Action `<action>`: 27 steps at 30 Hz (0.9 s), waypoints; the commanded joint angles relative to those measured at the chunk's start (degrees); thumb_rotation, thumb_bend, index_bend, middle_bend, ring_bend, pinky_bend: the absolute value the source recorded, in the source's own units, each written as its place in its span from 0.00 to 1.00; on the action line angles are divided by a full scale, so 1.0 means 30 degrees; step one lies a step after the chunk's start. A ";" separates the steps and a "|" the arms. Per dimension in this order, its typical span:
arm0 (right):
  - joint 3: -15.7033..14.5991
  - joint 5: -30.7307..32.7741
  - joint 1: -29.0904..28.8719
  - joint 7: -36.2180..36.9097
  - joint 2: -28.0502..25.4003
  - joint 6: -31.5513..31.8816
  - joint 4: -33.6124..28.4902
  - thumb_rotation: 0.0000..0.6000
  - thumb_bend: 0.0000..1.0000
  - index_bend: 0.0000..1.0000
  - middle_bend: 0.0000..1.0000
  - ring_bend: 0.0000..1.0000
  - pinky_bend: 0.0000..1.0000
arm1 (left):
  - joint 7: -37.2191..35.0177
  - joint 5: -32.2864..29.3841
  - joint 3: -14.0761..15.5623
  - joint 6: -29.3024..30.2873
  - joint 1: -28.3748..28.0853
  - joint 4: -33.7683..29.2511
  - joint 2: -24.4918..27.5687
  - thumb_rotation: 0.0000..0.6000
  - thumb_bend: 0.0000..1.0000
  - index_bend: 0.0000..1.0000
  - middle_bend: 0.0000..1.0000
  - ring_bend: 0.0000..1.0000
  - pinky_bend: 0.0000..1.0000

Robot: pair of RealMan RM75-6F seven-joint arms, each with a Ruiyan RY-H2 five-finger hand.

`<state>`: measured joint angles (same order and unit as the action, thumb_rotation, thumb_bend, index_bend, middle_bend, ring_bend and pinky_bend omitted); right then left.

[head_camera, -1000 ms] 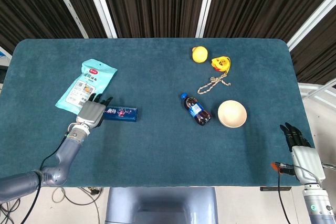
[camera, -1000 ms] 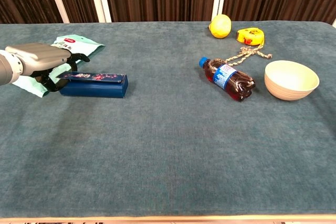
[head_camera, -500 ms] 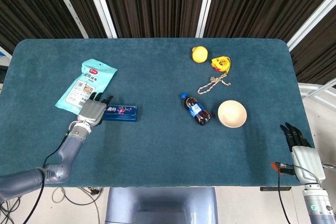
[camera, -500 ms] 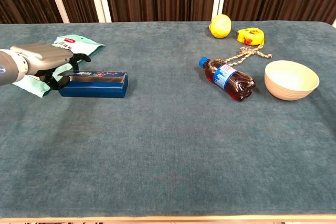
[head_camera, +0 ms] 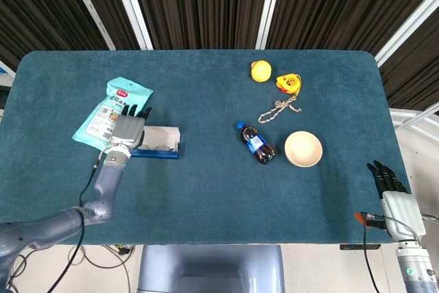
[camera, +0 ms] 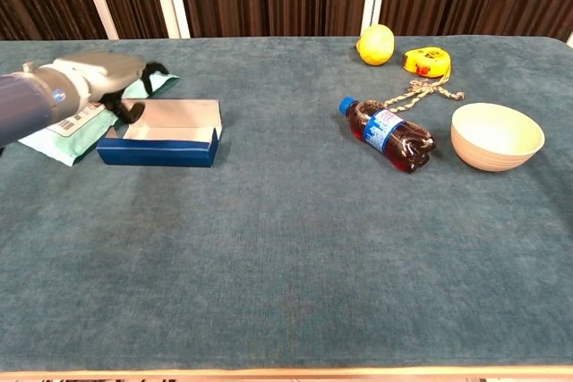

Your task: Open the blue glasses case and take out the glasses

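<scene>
case lid (head_camera: 160,134) now raised, left hand (head_camera: 127,128) at its end

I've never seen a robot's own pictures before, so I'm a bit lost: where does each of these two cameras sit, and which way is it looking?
Head view: high up, looking steeply down on the whole table; shows the left hand at the open glasses case and the right hand at the near right edge.
Chest view: low, looking across the tabletop toward the curtains; only the left hand shows.
Both share the case, bottle, bowl and lemon.
</scene>
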<state>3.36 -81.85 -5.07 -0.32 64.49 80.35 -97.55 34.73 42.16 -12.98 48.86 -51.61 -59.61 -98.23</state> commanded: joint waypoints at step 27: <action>-0.0039 -0.0191 -0.0005 0.0151 -0.0062 0.0026 0.0066 1.00 0.17 0.00 0.00 0.00 0.21 | 0.2332 -0.0641 0.3339 0.0764 0.1908 -1.0277 0.6884 1.00 0.53 0.22 0.95 0.82 0.90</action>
<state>3.25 -82.42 -5.08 0.13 64.31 80.43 -97.35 40.21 42.14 -3.83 52.02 -45.18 -90.28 -77.79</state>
